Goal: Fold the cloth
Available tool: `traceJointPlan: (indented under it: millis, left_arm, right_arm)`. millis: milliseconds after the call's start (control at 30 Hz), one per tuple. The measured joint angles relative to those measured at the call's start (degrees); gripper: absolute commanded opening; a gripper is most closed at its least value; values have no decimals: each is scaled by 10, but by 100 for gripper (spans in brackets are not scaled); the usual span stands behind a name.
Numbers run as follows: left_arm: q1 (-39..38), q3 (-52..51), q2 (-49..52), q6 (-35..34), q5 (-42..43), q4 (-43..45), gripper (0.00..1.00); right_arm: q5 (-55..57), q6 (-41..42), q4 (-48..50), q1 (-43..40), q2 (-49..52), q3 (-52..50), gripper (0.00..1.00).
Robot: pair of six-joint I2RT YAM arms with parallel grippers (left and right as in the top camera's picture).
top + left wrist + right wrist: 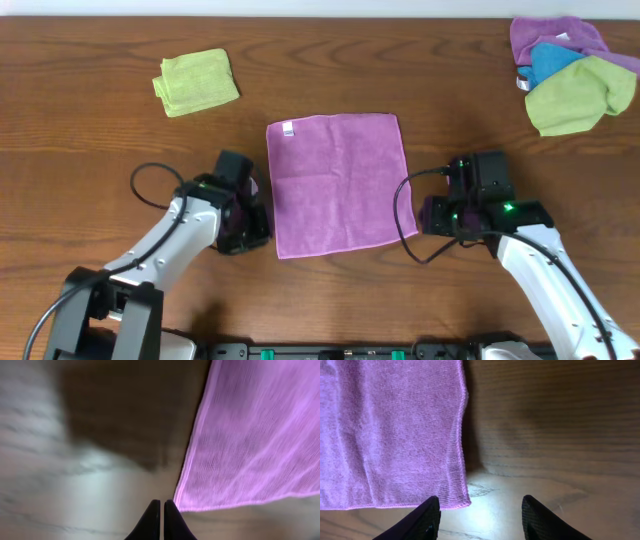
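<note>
Cloth [337, 183] lies flat and spread open in the middle of the tabletop [100, 200], roughly square, magenta-purple. Small white tag [288, 128] sits at its far left corner in the overhead view. No fold in it yet.

My left end effector [162, 510] is pinched shut, with the two dark fingers [152, 522] pressed together and nothing between them. It sits low over the wood just beside the cloth's near left corner. The left wrist view is smeared, so I can't tell if the tips touch the hem or stand just off it. In that view the cloth fills the right side, its edge running up and away from the fingertips.

My right end effector [480, 517] is parted to a middling gap and is empty, with bare lit wood between the fingers [425, 520]. It is at the cloth's near right corner: the corner lies flat on the tabletop just beside my left-hand finger and is not gripped. The hem runs straight up the right wrist view.

Both of my arms come in from the near edge, one on each side of the cloth. A black cable [150, 180] loops beside the left arm.

Folded lime-green cloth [196, 82] is at far left, well apart from the task cloth. Far right corner has a pile: purple cloth [550, 35] at the back, blue cloth [552, 62] on it, green cloth [580, 95] in front, all bunched and touching.
</note>
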Motion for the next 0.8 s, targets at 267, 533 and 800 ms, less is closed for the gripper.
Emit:
traceJointPlan:
  millis: [267, 533, 800]
  left_arm:
    - [-25, -19, -23, -2, 20, 16, 8]
    - [-25, -60, -34, -26, 36, 89, 38]
    - [-25, -63, -34, -30, 41, 109, 66]
  right_arm:
    - [-22, -12, 8, -10, 26, -1, 54]
    - [-42, -19, 27, -17, 50, -1, 57]
    - [-54, -29, 46, -17, 50, -2, 57]
